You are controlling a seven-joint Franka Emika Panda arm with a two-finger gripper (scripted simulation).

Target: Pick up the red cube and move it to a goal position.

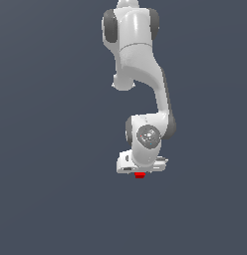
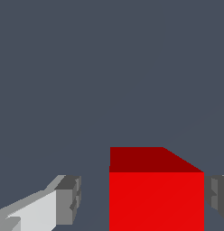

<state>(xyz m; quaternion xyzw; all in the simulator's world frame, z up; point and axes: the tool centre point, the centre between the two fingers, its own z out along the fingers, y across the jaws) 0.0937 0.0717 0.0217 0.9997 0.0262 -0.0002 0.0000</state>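
Your gripper (image 2: 141, 200) stood released in the wrist view, its two grey-tipped fingers (image 2: 68, 200) spread to either side of the red cube (image 2: 156, 194). One finger showed clear dark desk between its pad and the cube's near face; the other sat just beside the opposite face, and you could not tell from that view whether it touched. The cube lay between the fingers but nearer that second one, off the middle of the gap.

In the exterior view, the gripper (image 1: 140, 172) pointed downward beneath the white wrist, and the cube (image 1: 140, 175) showed only as a small red sliver peeking out just under the hand; the fingers themselves were too small there to make out.

Above the hand, the white arm (image 1: 145, 64) rose in a bent line toward the upper edge of the exterior view. Around everything lay the plain, dark grey-blue desk (image 1: 46, 199), with the cube resting on it.
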